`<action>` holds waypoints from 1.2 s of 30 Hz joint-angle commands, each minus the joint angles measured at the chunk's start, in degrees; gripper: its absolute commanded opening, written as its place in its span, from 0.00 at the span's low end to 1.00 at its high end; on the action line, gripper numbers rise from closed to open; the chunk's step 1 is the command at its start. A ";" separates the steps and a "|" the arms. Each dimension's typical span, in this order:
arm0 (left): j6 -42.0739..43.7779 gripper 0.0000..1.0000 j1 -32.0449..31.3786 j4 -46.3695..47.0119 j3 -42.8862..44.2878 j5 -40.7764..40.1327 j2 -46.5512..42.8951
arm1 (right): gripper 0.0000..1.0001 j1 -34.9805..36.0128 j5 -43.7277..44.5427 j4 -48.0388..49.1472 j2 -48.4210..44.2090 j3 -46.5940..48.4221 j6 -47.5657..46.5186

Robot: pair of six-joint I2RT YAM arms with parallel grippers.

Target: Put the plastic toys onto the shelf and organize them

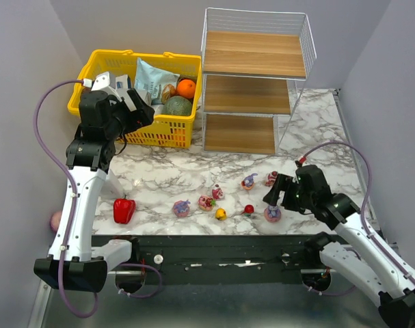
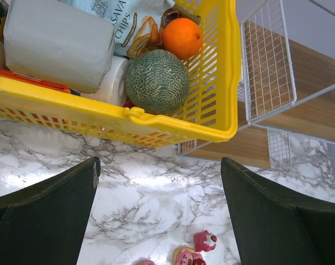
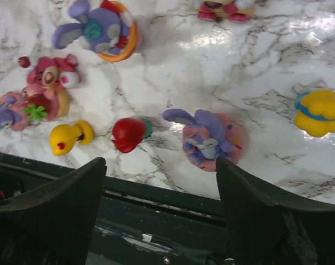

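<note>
My right jaws: spread wide, empty. A purple-pink plastic bunny figurine (image 3: pixel 208 138) lies on the marble table (image 3: pixel 255 72), just beyond their tips. My left jaws: wide, empty. The white-wire, wooden-board shelf (image 2: pixel 322 77) stands beyond them, rightward.

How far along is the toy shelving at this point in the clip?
Done: nothing; the three-tier wooden shelf with white wire sides shows no toys. In hand: the right pincer hangs open above a purple bunny figurine on a pink base, gripping nothing; the left pincer is open near the yellow plastic basket. Left: every small colourful plastic toy in view lies on the marble table.
</note>
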 commanded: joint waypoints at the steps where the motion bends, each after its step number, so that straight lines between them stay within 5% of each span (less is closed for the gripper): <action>1: -0.24 0.99 0.34 1.39 -0.85 1.32 -0.75 | 0.84 0.42 4.46 -0.15 0.90 -3.51 2.96; 11: -0.33 0.99 0.34 1.74 -0.32 1.06 0.84 | 0.78 0.51 2.79 4.77 4.85 -9.84 4.62; 36: 0.46 0.99 0.34 1.66 -0.23 1.76 1.71 | 0.76 1.74 8.24 8.28 16.28 -7.03 7.09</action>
